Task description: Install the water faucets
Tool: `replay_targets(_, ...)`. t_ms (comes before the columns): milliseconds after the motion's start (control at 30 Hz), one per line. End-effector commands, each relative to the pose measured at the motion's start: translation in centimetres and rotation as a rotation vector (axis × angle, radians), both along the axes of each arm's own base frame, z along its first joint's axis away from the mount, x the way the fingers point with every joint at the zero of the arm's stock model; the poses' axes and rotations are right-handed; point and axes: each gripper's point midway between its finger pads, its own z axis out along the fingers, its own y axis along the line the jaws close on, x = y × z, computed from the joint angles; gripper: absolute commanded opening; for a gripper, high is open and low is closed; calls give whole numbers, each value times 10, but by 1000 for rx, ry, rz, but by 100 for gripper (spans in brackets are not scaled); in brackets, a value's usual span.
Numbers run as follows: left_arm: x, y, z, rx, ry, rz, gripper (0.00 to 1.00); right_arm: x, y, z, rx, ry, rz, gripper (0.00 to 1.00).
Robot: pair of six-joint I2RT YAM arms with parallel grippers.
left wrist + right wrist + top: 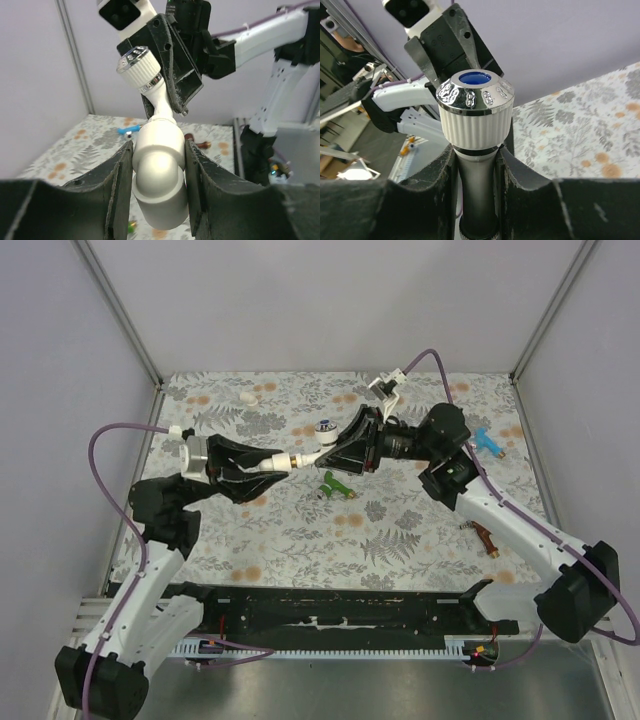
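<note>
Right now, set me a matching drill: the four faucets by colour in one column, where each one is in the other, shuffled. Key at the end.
Things
1. white faucet
2. green faucet
3. blue faucet
4. reddish-brown faucet

Places
A. lying on the floral table cover, far right side
B. lying on the cover, right side, nearer the front edge
C. off the cover, clamped in the right gripper, its end meeting the white elbow fitting held by the left gripper
D. lying on the cover, centre, just in front of the two grippers

Pairs: 1-C, 2-D, 3-A, 4-B
</note>
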Motion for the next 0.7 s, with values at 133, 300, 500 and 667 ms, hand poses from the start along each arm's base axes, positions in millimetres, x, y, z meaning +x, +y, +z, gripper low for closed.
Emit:
replay_targets(133,-9,1,-26,217,-348,91,2,9,14,-37,-33,364,-21,0)
replay_targets(300,-2,3,-49,322,-371,158,2,10,18,-46,-35,481,11,0)
replay_targets(500,6,7,-62,357,-350,216,2,13,20,-52,-27,494,13,0)
replay_targets(667,17,15,-68,346,-323,308,2,19,20,-59,-42,470,-16,28)
